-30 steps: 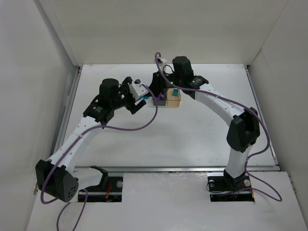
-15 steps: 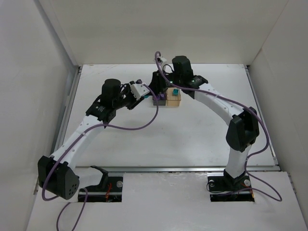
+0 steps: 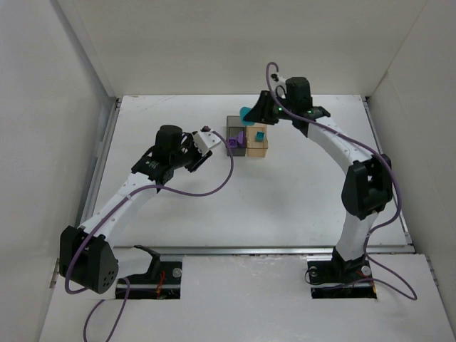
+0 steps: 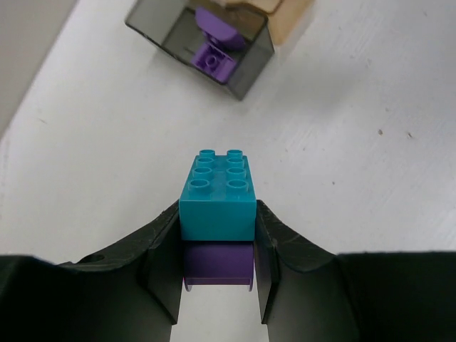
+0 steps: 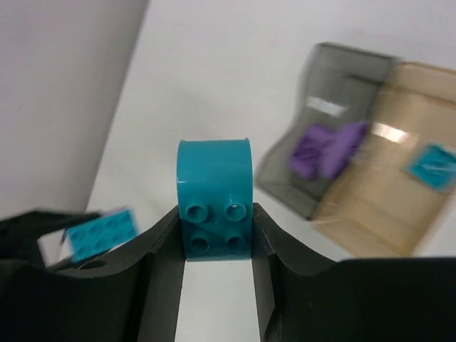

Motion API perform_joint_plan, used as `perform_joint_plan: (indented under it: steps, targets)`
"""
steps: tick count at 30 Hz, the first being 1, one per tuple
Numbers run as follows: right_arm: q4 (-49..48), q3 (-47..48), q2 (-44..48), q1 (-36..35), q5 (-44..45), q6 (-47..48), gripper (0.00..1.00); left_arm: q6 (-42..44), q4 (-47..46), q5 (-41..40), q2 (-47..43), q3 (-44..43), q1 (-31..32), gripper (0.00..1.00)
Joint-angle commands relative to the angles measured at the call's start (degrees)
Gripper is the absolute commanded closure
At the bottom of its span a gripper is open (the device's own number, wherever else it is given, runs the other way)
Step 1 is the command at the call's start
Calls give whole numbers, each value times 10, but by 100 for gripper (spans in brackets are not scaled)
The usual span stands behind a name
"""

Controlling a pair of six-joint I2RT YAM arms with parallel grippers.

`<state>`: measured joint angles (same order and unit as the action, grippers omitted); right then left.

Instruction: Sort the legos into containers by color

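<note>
My left gripper (image 4: 217, 249) is shut on a teal lego (image 4: 217, 196) stacked on a purple lego (image 4: 217, 260), well above the table. From the top view, this gripper (image 3: 201, 153) sits left of the containers. My right gripper (image 5: 216, 242) is shut on a rounded teal lego (image 5: 216, 199), held behind the containers (image 3: 246, 112). The dark grey container (image 3: 231, 122) holds purple legos (image 3: 239, 139). Touching its right side, the amber container (image 3: 264, 151) holds a teal lego (image 3: 261, 135).
White walls close in the table on the left, back and right. A purple cable (image 3: 214, 187) loops from the left arm over the table. A metal rail (image 3: 271, 249) runs along the near edge.
My left gripper has shut on the stacked teal and purple legos and come down a little. My right gripper has moved from over the containers toward the back, teal lego in its grip.
</note>
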<state>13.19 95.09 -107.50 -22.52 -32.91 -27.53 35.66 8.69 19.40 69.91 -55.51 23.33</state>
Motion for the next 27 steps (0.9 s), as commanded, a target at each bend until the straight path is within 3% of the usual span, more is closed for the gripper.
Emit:
perform_joint_plan:
  steps: [1, 9, 12, 13, 16, 21, 24, 27]
  targets:
    - [0, -15, -9, 29, 84, -9, 100, -17, 17, -2, -14, 2, 0, 100]
    - [104, 25, -95, 35, 189, 40, 100, -23, 17, -2, -8, 2, 0, 100]
    - [118, 37, -109, 35, 195, 53, 64, -23, 17, 3, -8, -3, 0, 100]
    - [118, 37, -109, 35, 201, 53, 40, -23, 17, 3, -8, -3, 0, 100]
    - [118, 37, -102, 35, 195, 62, 21, -23, 17, 3, -8, -8, 0, 100]
    - [41, 1, -2, 7, 154, 179, 4, -23, 33, 48, -8, -14, 0, 100]
    - [19, -18, 40, -23, 129, 253, 2, -23, 39, 99, -8, -20, 0, 100]
    - [14, -44, 77, -29, 37, 344, 6, -10, 58, 153, -3, -41, 0, 100]
